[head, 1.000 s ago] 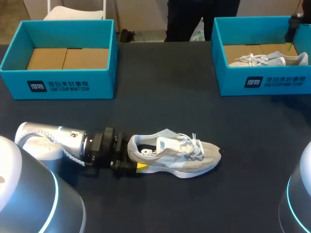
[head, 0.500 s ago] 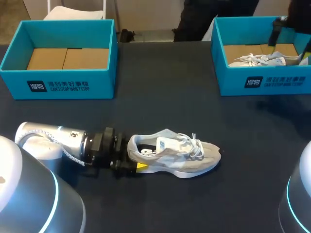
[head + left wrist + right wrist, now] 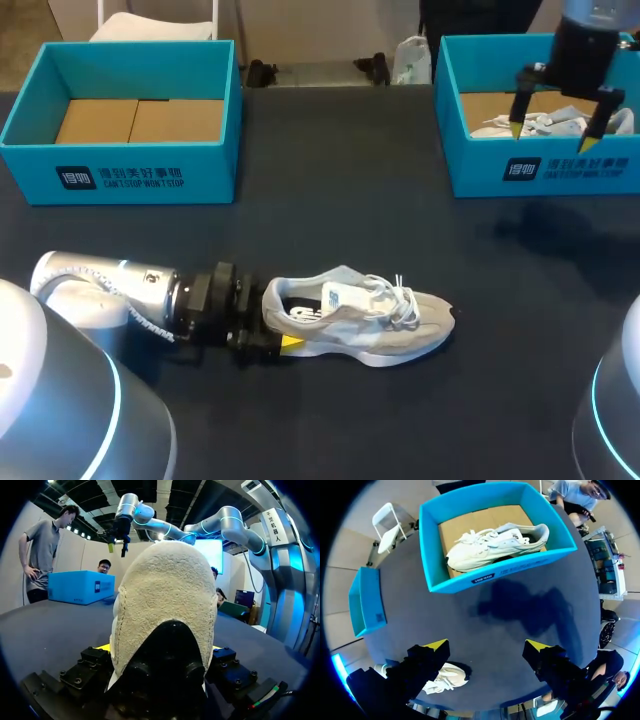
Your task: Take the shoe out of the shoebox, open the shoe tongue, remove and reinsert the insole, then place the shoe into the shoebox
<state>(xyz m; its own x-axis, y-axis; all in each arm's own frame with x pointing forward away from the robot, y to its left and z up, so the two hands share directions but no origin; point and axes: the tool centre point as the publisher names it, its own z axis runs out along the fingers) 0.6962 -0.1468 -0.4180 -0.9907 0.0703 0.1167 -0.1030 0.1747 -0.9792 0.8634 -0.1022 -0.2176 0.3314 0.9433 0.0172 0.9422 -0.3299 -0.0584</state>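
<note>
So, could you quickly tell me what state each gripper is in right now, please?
Left gripper: shut on the heel of the shoe lying on the table.
Right gripper: open, holding nothing, above the table in front of the shoebox.

Table (image 3: 350, 190): a dark navy, matte top is shown in all three views.
Shadow (image 3: 520, 605): a soft dark patch is cast on the table's far right part.

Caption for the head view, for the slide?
Left gripper clamps the heel of the grey shoe on the table; right gripper hangs open near the right shoebox.
</note>
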